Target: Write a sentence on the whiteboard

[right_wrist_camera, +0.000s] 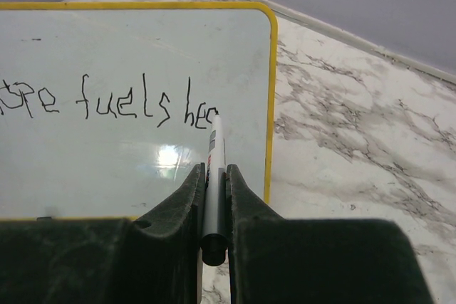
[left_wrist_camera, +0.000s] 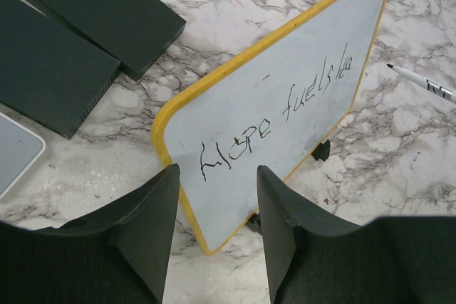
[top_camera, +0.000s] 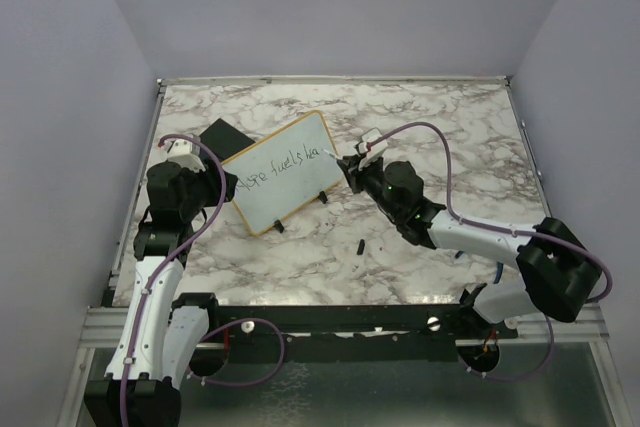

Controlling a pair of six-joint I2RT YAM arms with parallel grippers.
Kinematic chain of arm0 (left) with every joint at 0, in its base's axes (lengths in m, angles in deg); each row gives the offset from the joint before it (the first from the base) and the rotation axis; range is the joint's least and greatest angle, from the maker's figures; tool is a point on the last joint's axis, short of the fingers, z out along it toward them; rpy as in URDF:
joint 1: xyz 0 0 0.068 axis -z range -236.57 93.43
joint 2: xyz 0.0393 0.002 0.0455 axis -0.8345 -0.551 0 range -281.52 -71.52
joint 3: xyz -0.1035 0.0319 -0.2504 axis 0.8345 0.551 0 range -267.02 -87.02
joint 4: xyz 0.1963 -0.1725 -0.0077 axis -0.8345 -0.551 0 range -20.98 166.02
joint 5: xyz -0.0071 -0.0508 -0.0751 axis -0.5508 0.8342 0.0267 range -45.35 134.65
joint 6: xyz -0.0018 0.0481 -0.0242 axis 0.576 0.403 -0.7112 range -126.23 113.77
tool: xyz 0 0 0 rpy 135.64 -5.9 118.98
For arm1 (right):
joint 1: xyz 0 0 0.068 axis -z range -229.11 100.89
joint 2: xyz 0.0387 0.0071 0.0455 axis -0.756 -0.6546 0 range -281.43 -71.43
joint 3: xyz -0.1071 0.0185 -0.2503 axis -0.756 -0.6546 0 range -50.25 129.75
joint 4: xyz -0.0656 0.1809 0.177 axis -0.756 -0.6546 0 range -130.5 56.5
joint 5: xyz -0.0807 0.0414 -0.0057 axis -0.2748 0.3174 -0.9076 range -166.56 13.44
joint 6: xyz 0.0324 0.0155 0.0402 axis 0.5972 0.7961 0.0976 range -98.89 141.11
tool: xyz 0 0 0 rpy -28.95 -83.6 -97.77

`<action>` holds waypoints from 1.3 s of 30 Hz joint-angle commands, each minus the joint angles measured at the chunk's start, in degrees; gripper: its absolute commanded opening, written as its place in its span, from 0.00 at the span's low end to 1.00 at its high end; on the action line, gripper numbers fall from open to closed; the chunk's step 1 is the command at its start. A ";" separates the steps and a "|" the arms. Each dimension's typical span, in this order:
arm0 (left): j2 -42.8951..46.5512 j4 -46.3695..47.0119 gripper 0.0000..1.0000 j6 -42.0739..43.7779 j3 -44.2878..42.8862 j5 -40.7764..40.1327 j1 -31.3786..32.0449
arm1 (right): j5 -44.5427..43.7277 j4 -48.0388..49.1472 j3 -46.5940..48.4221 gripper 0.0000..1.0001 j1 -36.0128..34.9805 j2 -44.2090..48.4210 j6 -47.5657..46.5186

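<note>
Right gripper clamped tight on the marker; its tip sits at the last letters of the sentence, near the whiteboard's right edge, contact unclear; left gripper is half open, empty, at the board's near-left corner; board stands tilted on the marble table; black blocks lie beyond its left end.

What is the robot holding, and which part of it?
The right gripper pinches a marker by its barrel's back half, tip at the whiteboard. The left gripper is open, holding nothing.

Overhead rear view, close wrist views, whiteboard shared
</note>
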 commanded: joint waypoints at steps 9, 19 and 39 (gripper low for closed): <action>0.38 0.93 0.50 -0.02 0.55 -0.24 0.39 | 2.60 0.55 2.92 0.01 3.73 -3.24 0.23; 0.29 0.91 0.50 -0.01 0.55 -0.85 0.39 | 5.60 1.89 3.27 0.00 4.96 -5.05 -0.04; -0.15 0.91 0.50 0.03 0.47 -0.64 0.37 | 9.51 1.13 5.00 0.01 4.32 -7.80 -1.76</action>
